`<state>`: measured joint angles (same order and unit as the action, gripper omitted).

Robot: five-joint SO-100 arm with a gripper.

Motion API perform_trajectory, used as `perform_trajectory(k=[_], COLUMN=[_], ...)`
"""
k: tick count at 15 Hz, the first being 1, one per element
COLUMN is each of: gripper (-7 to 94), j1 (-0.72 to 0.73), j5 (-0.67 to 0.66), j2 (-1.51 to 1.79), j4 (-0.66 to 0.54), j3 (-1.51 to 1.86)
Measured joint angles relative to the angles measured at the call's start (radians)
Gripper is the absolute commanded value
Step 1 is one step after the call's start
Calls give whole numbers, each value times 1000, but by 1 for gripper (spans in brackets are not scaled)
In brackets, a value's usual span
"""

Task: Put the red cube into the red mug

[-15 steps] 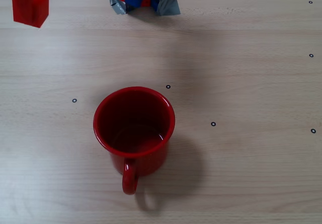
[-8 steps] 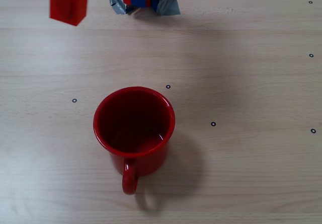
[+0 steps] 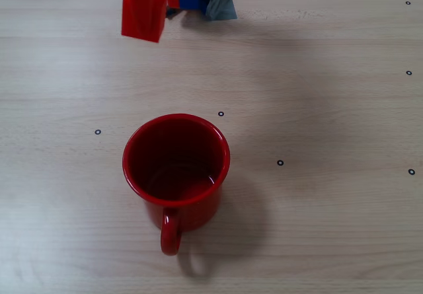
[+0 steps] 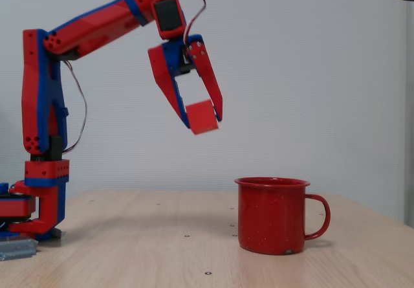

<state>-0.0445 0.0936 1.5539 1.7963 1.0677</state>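
- Hanging in the air, well above the tabletop: the red cube (image 4: 201,117), pinched between the two long red fingers (image 4: 211,81) of the gripper (image 4: 202,121), tilted with one corner lowest.
- Seen from overhead as a red block (image 3: 142,15) near the top edge, left of the centre line, partly overlapped by the finger above it.
- Pressed against the cube from both sides, jaws narrowed to the cube's width and pointing down and toward the right in the side view.
- Placed up and to the left of the red mug (image 4: 271,215) in the side view, clearly apart from it, not over the rim.
- Standing upright on the table (image 3: 317,96), mug (image 3: 176,168) mouth open to the overhead camera, red inside, nothing visible in it.
- Pointing toward the bottom edge overhead: the loop handle (image 3: 170,233); pointing right in the side view (image 4: 318,216).
- Reaching from a red-and-blue base (image 4: 33,204) at the left of the side view, up a vertical link and then across through the arm (image 4: 90,29) toward the gripper.
- Lying at the top of the overhead picture, a patch of grey tape (image 3: 220,2) beside the blue base parts.
- Dotted with small black ring marks (image 3: 280,162) around the mug, on pale wood grain.
- Backed by a plain light wall (image 4: 310,74) in the side view.
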Motion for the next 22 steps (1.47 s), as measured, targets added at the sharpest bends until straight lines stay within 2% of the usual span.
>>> perform_trajectory(k=[9,14,20,21,22], gripper=[0,0,0,5,16], j1=[48,123,124,124,124], j5=[15,15,14,11,5], j2=[-554,-701,-749,-750,-755], j4=[-20,-20,-48,-48,-48], j3=[-584,-684,-695,-695,-695])
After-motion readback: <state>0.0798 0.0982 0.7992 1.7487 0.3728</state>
